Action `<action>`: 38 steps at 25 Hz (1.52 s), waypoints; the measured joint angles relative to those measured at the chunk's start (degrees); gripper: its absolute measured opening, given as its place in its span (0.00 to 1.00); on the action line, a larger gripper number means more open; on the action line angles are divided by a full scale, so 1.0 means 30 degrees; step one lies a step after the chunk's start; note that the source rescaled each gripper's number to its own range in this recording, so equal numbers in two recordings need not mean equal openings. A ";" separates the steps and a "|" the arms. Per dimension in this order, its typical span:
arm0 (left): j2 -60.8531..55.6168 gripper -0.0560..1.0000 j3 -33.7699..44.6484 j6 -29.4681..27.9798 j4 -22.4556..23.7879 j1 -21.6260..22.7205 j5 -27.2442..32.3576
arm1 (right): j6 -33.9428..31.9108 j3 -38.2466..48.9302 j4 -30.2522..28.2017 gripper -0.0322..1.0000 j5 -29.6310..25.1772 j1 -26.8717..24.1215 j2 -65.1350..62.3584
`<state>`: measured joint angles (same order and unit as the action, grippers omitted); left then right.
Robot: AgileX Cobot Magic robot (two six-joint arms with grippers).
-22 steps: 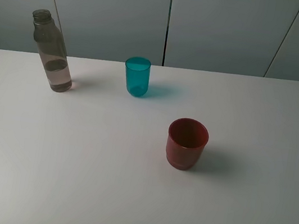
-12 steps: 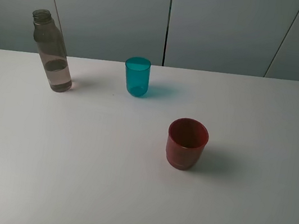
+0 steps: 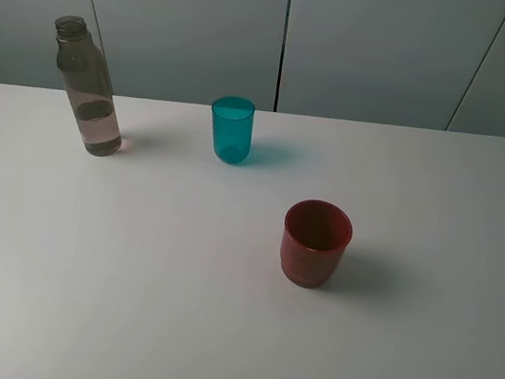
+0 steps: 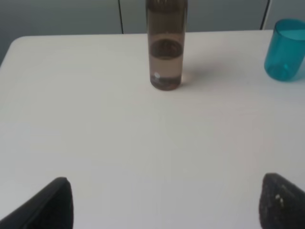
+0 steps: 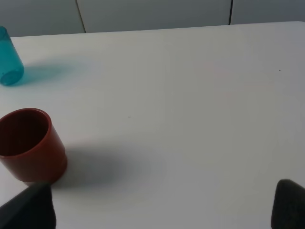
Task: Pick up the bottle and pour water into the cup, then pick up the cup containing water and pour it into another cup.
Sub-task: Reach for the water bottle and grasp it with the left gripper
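Step in hand, I judge: reach for bottle; nothing gripped yet.
Bottle upright at far left of surface, part full, no cap.
Teal cup to its right, well apart.
Red cup nearer camera, right of centre.
Left pincer wide, empty, bottle straight ahead.
Right pincer wide, empty.
I'd grip bottle mid-body, keep it upright, lift slow, tilt gently over teal cup.
No label or writing readable; pale speck low on bottle probably glare.

Cannot see the neck of the bottle in the left wrist view; catch only part of the teal cup. Of left gripper and right gripper, make out only blurred fingertips.
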<state>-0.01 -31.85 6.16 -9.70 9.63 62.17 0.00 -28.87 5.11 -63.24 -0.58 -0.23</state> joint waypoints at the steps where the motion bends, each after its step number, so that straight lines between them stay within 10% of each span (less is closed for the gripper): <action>1: 0.0045 0.99 -0.0251 -0.0079 0.0210 0.0000 -0.0023 | 0.0000 0.0000 0.0000 1.00 0.0000 0.0000 0.0000; 8: 0.2990 0.99 -0.1952 -0.0313 0.0682 0.0000 -0.2082 | 0.0000 0.0000 0.0000 1.00 0.0000 0.0000 0.0000; 10: 0.4059 0.99 -0.2140 -0.0049 0.0682 0.0000 -0.3207 | 0.0000 0.0000 0.0000 0.75 0.0000 0.0000 0.0000; 22: 1.1519 0.99 -0.2188 0.4331 -0.1901 0.0000 -1.1243 | 0.0000 0.0000 0.0000 0.77 0.0000 0.0000 0.0000; 29: 1.6070 0.99 -0.2188 1.1134 -0.7382 0.0000 -1.4921 | 0.0000 0.0000 0.0000 0.77 0.0000 0.0000 0.0000; 38: 2.1229 0.99 -0.1561 2.4297 -1.9746 -0.0758 -1.7352 | 0.0000 0.0000 0.0000 0.77 0.0000 0.0000 0.0000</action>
<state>63.68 -36.53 79.05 -68.94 7.35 10.12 0.00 -28.87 5.11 -63.24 -0.58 -0.23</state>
